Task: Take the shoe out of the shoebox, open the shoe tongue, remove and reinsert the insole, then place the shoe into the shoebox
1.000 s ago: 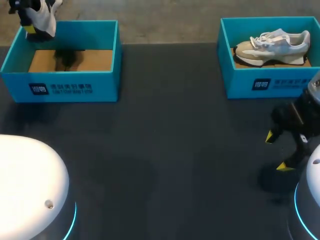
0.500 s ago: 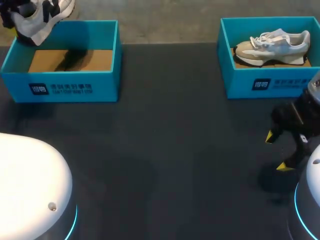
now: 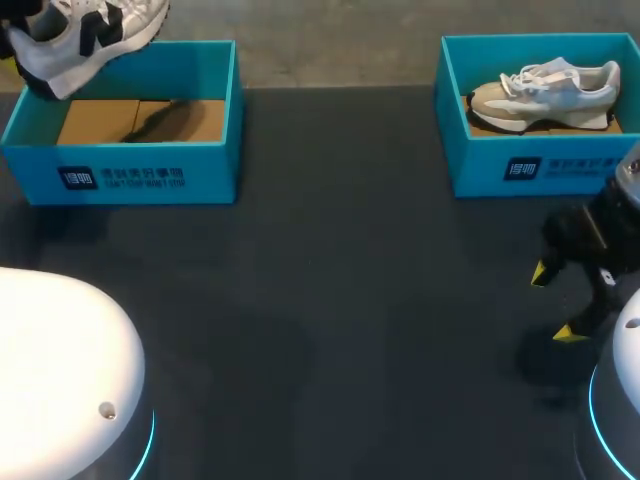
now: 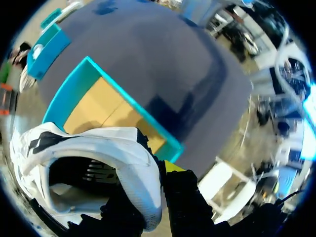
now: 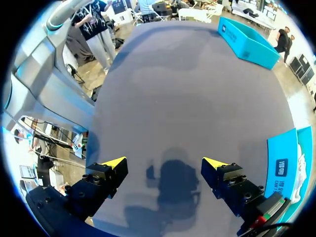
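Observation:
A white shoe (image 3: 90, 30) with black side marks hangs tilted, heel low, above the back left corner of the left teal shoebox (image 3: 130, 175). In the left wrist view my left gripper (image 4: 148, 173) is shut on the shoe's (image 4: 98, 148) heel collar, with one yellow-tipped finger outside and the other hidden inside the opening. Below it lies the box's (image 4: 74, 89) bare cardboard floor. My right gripper (image 3: 555, 303) hovers low over the table at the right, open with nothing between its fingers (image 5: 164, 163).
A second teal shoebox (image 3: 520, 170) at the back right holds a beige and white shoe (image 3: 545, 90). Its front wall (image 5: 284, 168) stands close beside my right gripper. Dark tabletop (image 3: 330, 300) spreads between the boxes and toward the front.
The left gripper has moved the shoe sideways and swung it from toe-down to nearly level, its toe now pointing right. The right arm has stayed still.

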Robot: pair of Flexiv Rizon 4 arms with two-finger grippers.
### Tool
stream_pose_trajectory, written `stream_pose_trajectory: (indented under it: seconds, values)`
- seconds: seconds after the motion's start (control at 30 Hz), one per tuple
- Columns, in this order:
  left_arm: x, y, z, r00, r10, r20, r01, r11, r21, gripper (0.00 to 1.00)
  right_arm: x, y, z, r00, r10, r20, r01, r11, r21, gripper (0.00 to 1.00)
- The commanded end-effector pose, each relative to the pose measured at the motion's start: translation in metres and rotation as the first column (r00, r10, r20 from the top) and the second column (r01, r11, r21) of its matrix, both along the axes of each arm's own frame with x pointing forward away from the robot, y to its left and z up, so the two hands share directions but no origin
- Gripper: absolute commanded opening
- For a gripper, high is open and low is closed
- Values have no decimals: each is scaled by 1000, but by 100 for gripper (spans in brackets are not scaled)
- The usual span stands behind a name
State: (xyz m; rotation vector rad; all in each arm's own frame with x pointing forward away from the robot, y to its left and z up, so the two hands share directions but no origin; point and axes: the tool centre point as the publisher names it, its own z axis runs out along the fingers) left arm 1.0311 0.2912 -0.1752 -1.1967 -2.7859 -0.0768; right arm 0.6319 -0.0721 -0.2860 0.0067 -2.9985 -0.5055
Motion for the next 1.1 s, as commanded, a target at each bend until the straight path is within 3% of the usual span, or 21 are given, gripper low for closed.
stream_pose_trajectory:
  seconds: [0.03, 0.1, 0.23, 0.33, 0.37, 0.73, 1.1]
  values:
    - [18, 20, 2, 975, -216, 47, 212, 974, 74, 0, -1, 0, -1, 1000, -1, 3, 1, 1000, -1, 100]
    - [21, 27, -1, 929, -366, 50, 361, 929, 78, 0, -1, 0, -1, 1000, -1, 3, 1, 1000, -1, 100]
    - [28, 35, -6, 869, -490, 70, 481, 870, 107, 0, -1, 0, -1, 1000, -1, 3, 1, 1000, -1, 100]
    - [19, 38, -7, 761, -639, 109, 615, 765, 189, 0, -1, 0, -1, 1000, -1, 3, 1, 1000, -1, 100]
    - [23, 40, -8, 781, -611, 128, 577, 786, 223, 0, -1, 0, -1, 1000, -1, 3, 1, 1000, -1, 100]
    - [23, 40, -8, 781, -611, 128, 577, 786, 223, 0, -1, 0, -1, 1000, -1, 3, 1, 1000, -1, 100]
    - [66, 44, -12, 705, -704, 87, 689, 708, 153, 0, -1, 0, -1, 1000, -1, 3, 1, 1000, -1, 100]
